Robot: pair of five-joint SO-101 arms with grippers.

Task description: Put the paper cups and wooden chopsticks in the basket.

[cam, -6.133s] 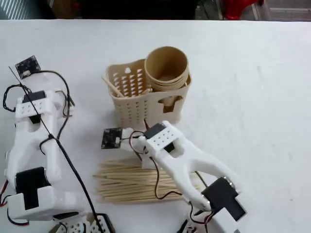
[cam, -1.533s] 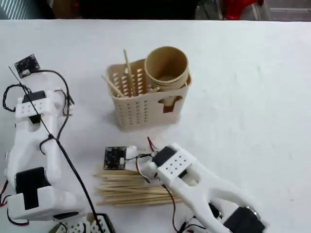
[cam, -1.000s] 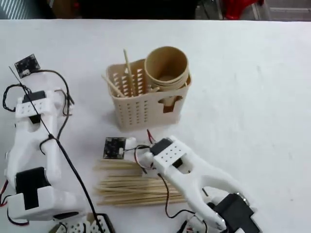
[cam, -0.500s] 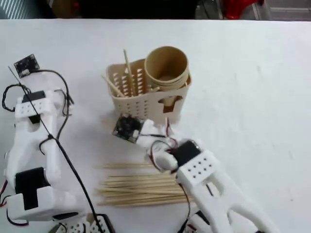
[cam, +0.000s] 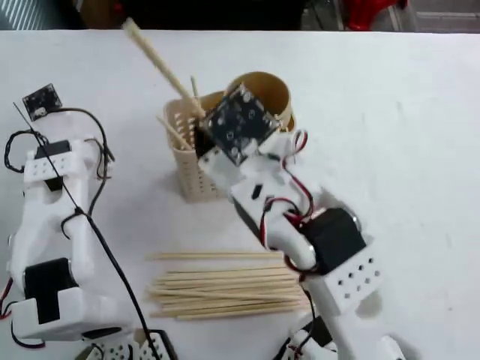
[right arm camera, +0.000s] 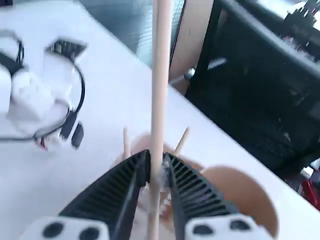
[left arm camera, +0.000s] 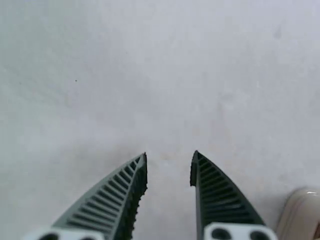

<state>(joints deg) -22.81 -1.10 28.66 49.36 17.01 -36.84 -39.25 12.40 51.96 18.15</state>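
The right gripper (right arm camera: 156, 157) rises from the pile of chopsticks (cam: 225, 289) — where it crouched a second ago — and now hangs over the basket (cam: 187, 169), its jaws closed on a single chopstick (right arm camera: 160, 75) that juts out well past the claw's tips. The pile, beneath the claw moments earlier, now lies well behind it. Near the claw's tips an upright stick (cam: 194, 85) stands in the basket — one that was not there six seconds ago.
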